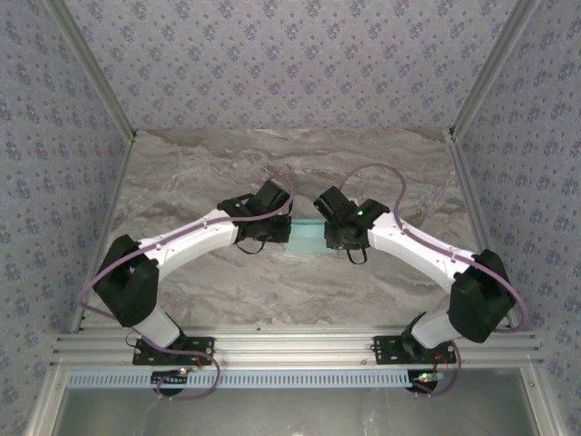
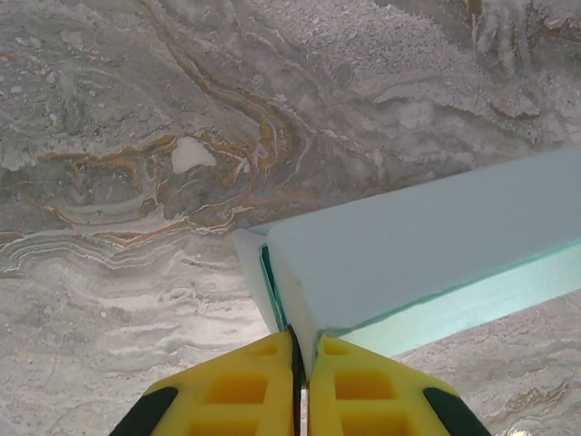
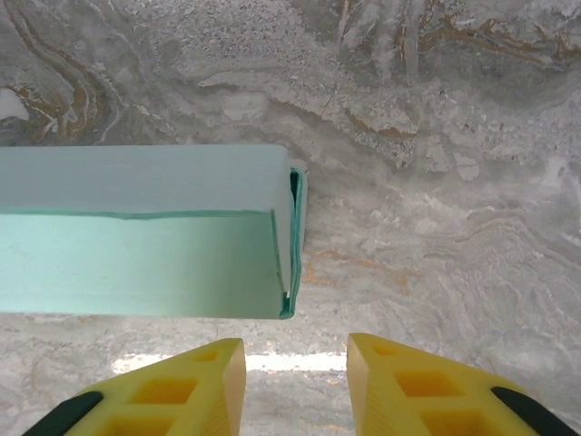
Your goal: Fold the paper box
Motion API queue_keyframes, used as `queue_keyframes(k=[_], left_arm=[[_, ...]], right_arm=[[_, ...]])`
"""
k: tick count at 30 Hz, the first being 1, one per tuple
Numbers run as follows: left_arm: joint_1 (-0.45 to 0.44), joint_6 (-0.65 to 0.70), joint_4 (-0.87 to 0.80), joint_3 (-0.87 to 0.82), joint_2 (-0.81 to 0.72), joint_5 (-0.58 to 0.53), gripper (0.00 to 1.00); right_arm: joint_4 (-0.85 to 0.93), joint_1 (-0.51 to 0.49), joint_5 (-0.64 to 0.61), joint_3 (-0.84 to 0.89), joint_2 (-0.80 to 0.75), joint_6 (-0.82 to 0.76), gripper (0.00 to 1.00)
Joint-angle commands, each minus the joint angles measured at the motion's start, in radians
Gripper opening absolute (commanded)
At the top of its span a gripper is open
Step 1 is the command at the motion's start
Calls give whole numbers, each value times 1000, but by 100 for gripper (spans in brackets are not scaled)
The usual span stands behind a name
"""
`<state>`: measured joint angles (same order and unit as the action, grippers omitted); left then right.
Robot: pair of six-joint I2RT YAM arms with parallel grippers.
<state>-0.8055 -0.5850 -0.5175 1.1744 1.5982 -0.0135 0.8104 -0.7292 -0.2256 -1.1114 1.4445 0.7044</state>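
**Box lies left-right: left end pinched, right end free**

Left wrist: left jaws are closed on the paper box. They pinch the thin card edge at its left end corner, and the card runs straight into the seam between the yellow pads. From that pinch the box stretches away to the right, held up off the bench.

Right wrist: right jaws stand apart and grip nothing. The box's right end sits just ahead of the gap, not touching either pad. The body runs off left, so the long axis lies across these jaws' line of approach. The end flap roughly lines up with the gap's middle (layers there look doubled and not quite flush).

Top external: the box is above mid-bench between the two wrists, one arm at each end, long axis left-right. Most of it shows between the wrists (can't read the jaws from here).

Judgement: the left side acts as the anchor, and the right arm is the free one, already at its end. The next move probably turns on the flap-to-gap alignment, with the right jaws going straight forward onto that end flap.
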Motion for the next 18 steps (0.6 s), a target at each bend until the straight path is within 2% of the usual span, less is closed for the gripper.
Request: queue_keyframes(k=[1,5,12,14,15,17,18], left_arm=[[-8,16,-41,-27,49,-8,9],[-7,28,-49,-19,60,-8,9],[-7,72,-79,11,78,-9,9],[-7,82,-81,15,80,-7,9],[-6,86,-81,20,83,-5,9],[-7,94,-86,27,89,-2,9],[-6,97,-88,27,92,-2,9]], right_arm=[[-9,2,37,26,-64,29,41],[-55,7,50,57,-121,-65,42],[-159,39,-31,131,-217,-581,43],[-185,62,-155,139,-215,-658,39],[-199,90,-173,132,-211,-685,38],[-242,146,-91,125,-227,-732,39],[-278,179,28,135,-253,-770,42]])
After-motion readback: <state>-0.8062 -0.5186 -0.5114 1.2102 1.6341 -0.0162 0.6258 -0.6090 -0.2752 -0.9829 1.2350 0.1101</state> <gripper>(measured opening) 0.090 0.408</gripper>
